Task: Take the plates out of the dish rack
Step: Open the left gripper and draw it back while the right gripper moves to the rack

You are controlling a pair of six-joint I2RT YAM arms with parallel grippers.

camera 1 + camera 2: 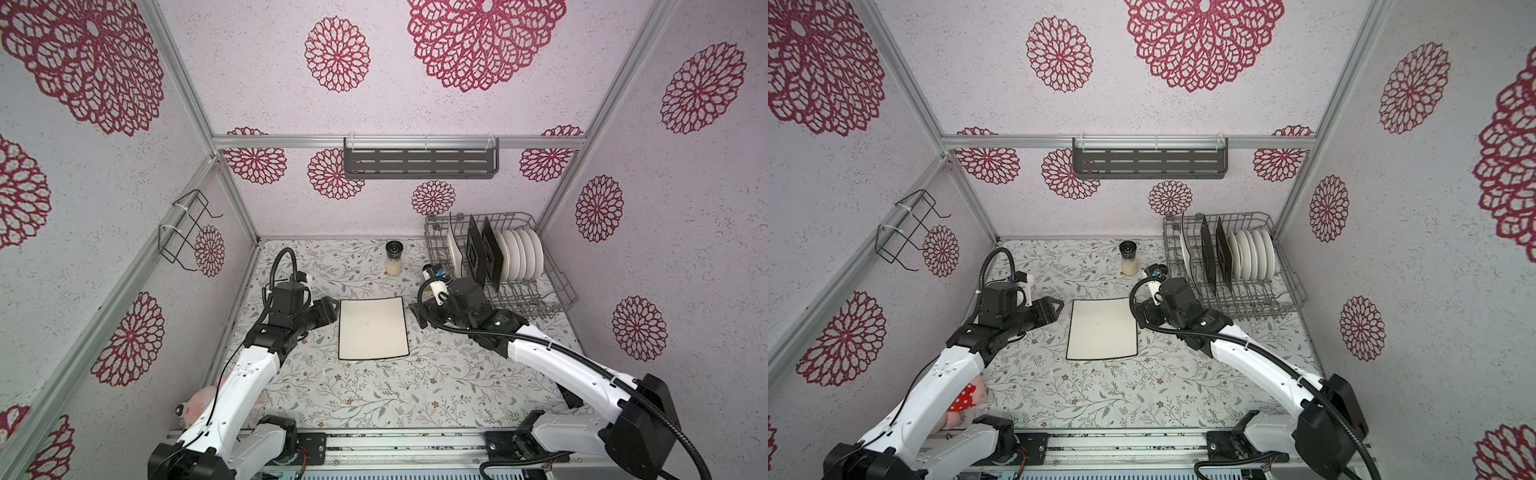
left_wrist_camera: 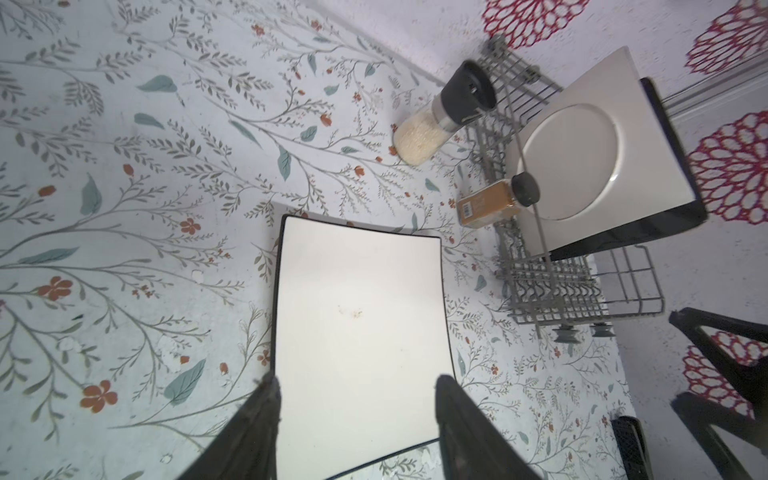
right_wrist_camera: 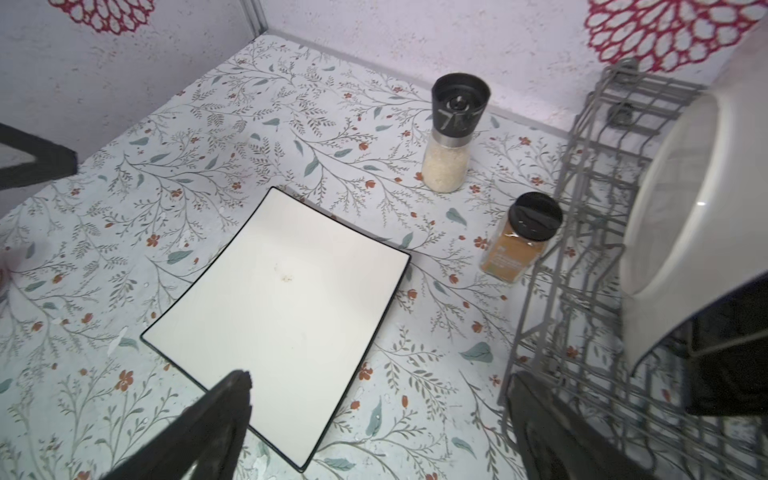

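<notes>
A cream plate with a dark rim [image 1: 372, 328] [image 1: 1102, 328] lies flat on the table between the two arms. My left gripper [image 1: 329, 309] [image 2: 359, 380] is open and empty at that plate's left edge. My right gripper [image 1: 416, 316] [image 3: 380, 376] is open wide and empty, between the plate [image 3: 282, 299] and the dish rack [image 1: 544, 297] [image 1: 1285, 291]. The rack stands at the back right. In it stand on edge a cream plate [image 1: 454, 249] [image 2: 582, 158], two black square plates [image 1: 477, 253] and several round white plates [image 1: 521, 253].
A salt grinder [image 1: 393, 257] [image 3: 451, 137] stands at the back centre, and a brown spice jar [image 3: 519, 241] [image 2: 490, 203] stands beside the rack's left side. A slotted shelf [image 1: 419, 162] hangs on the back wall, and a black wire holder [image 1: 187, 232] on the left wall. A plush toy [image 1: 195, 409] lies front left.
</notes>
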